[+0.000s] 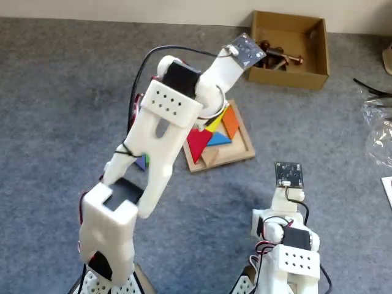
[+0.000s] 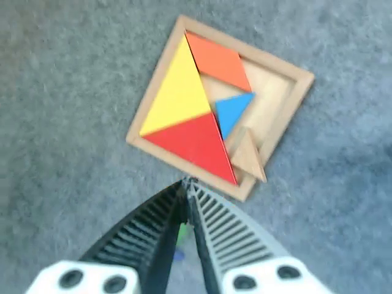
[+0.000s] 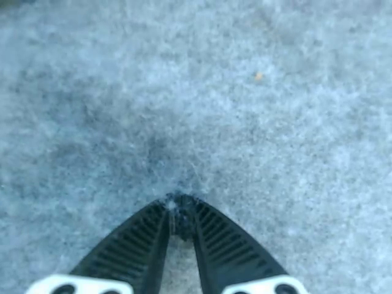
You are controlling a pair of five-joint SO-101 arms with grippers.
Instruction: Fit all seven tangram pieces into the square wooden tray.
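My left gripper (image 2: 187, 187) is clenched empty, its tips just short of the wooden tray (image 2: 274, 98). Inside lie a yellow triangle (image 2: 177, 92), a red triangle (image 2: 193, 142), an orange piece (image 2: 218, 60) and a blue triangle (image 2: 231, 110). A wooden triangle (image 2: 248, 157) tilts over the rim. The high view adds what may be green and blue pieces (image 1: 143, 162) on the carpet (image 1: 61, 92) beneath my arm. My right gripper (image 3: 177, 205) is clenched over carpet.

A grey, felt-like carpet (image 1: 55, 110) covers the whole surface, evenly lit and without hard shadows. An open cardboard box (image 1: 288, 78) stands on it, with dark wooden pieces (image 1: 278, 58) lying inside. Just behind the box, a pale strip (image 1: 122, 9) of wall or bare edge runs along the far border of the carpet. To the box's right lie thin black cables (image 1: 370, 92), and nearer than those, crumpled clear plastic (image 1: 378, 138).
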